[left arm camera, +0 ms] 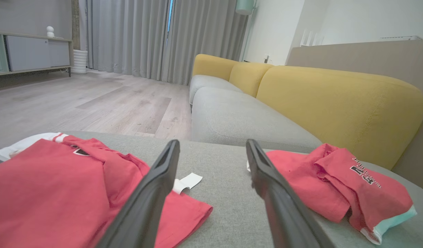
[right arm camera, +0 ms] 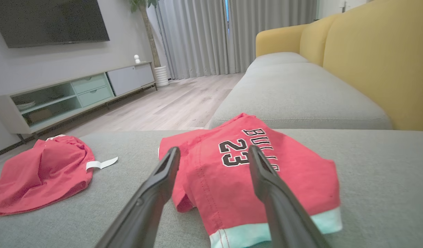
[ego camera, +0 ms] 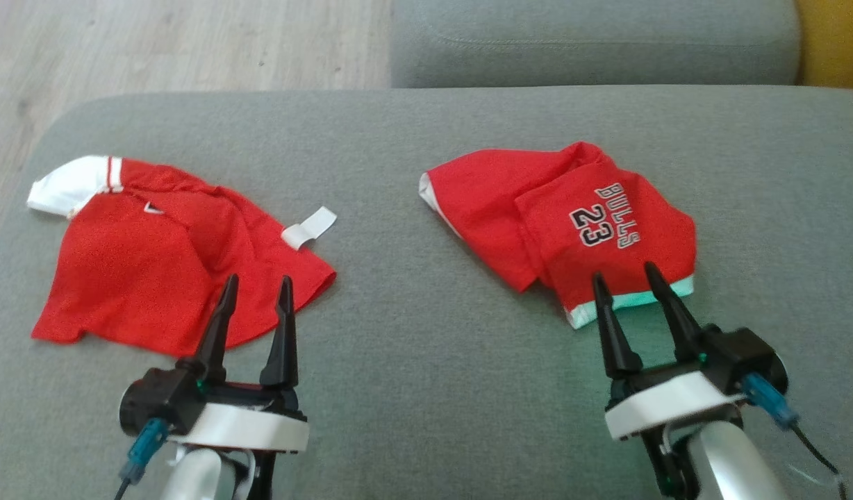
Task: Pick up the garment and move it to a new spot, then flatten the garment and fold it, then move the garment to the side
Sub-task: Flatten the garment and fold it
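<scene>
Plainly, with the left gripper [ego camera: 258, 279] and the right gripper [ego camera: 624, 271] spread wide and empty at the near edges of the red shirt [ego camera: 135, 264] and the red shorts [ego camera: 572, 215], which lie crumpled well apart on the grey cushion [ego camera: 426, 347], only a top layer may be pinched and the cloth dragged bunched.

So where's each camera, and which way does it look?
Head view: on the head, looking down at grey cushion; left claw, right claw, open.
Left wrist view: from that wrist, along its fingers, over the plain shirt.
Right wrist view: from that wrist, along its fingers, at the Bulls garment.
Shared by wrist views: both garments, yellow sofa back.
</scene>
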Tool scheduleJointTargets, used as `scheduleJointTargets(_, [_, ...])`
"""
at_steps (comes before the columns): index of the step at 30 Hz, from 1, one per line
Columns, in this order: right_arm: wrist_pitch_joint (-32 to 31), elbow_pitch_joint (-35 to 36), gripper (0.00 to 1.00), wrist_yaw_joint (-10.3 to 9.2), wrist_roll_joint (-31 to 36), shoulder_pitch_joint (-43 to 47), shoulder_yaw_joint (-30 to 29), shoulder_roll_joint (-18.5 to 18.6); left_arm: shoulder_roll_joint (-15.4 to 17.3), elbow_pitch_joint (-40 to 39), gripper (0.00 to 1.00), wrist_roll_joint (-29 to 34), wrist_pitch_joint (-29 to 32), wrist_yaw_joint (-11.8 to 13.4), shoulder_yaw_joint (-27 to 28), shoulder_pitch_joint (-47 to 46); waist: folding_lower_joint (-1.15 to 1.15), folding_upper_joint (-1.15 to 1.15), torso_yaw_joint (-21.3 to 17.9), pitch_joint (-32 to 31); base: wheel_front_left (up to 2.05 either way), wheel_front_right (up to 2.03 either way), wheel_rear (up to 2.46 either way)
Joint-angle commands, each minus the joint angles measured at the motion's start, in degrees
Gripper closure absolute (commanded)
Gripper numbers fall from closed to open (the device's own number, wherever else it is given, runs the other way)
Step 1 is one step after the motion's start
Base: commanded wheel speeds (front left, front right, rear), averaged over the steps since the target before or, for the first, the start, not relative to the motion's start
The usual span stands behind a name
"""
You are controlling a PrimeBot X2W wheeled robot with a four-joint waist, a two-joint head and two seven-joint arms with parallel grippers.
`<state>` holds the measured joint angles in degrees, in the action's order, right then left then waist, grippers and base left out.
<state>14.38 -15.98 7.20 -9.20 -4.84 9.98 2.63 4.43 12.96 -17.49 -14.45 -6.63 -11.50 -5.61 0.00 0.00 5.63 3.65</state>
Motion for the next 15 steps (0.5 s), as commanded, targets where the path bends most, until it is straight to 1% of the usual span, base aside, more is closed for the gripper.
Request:
scheduleJointTargets(1, [0.62, 0.79, 0.0, 0.29, 0.96, -3.66, 1.62, 0.25, -0.13, -1.44, 0.0, 0.58, -0.54, -0.29, 1.88, -2.25, 0.0, 0.0, 0.74, 0.58, 0.0, 0.0, 0.0])
scheduleJointTargets(6, [0.62, -5.19, 0.0, 0.29, 0.98, -7.17, 1.75, 0.25, -0.68, -1.05, 0.0, 0.99, -0.54, -0.58, 1.5, -3.19, 0.0, 0.0, 3.01, 2.06, 0.0, 0.0, 0.0])
scheduleJointTargets(13, [0.53, -18.38, 0.0, 0.29, 0.15, -14.01, 1.62, 0.25, -1.19, -0.35, 0.0, 0.83, -0.54, -0.76, 0.89, -4.19, 0.0, 0.0, 6.5, 3.94, 0.0, 0.0, 0.0])
scheduleJointTargets(15, [0.42, -22.34, 0.0, 0.29, 1.29, -16.06, 1.26, 0.25, -1.28, -0.2, 0.0, 0.71, -0.54, -0.78, 0.72, -4.32, 0.0, 0.0, 7.37, 4.38, 0.0, 0.0, 0.0])
